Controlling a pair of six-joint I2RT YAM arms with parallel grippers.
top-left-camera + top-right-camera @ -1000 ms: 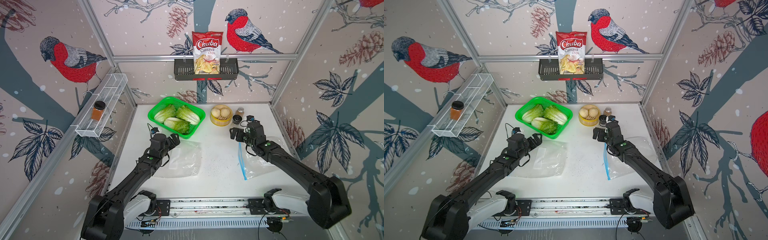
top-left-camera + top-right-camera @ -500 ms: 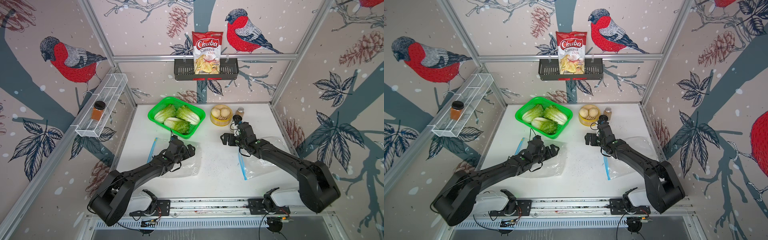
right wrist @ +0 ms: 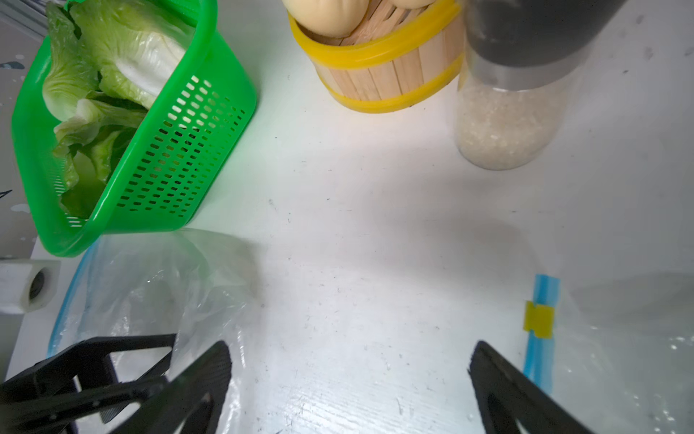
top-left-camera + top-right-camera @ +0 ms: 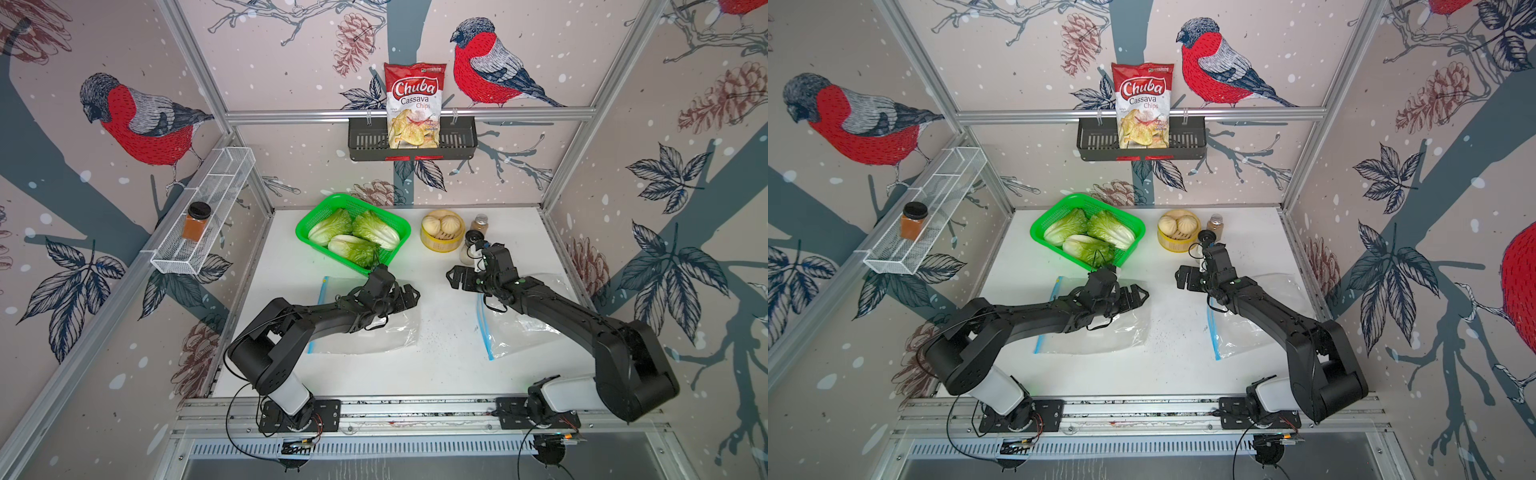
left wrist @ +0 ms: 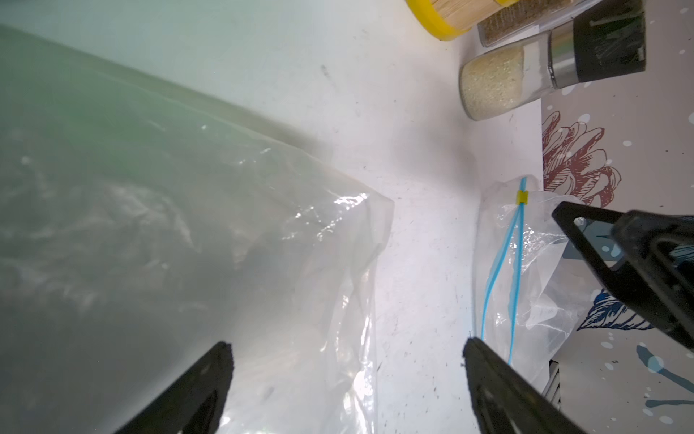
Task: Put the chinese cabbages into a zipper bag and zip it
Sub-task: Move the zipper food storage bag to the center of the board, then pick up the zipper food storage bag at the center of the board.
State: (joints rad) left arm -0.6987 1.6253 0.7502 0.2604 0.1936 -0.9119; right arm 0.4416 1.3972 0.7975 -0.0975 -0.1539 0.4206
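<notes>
While left claw (image 4: 411, 296) and right claw (image 4: 452, 279) gape, chinese cabbages (image 4: 376, 229) lie flat, axes differing.

you have a glossy, perforated green plastic basket (image 3: 180, 158), and a clear zipper bag (image 5: 319, 263) of thin shiny film, wrinkled and catching glare. your steamer (image 3: 375, 79) is raw wood slats with smooth yellow bands. the grinder (image 3: 503, 127) shows a clear body under a brushed metal collar. the white table (image 3: 356, 225) looks matt and scuffed.

top views: high, whole table (image 4: 453, 365) | wrist views: low, close
</notes>
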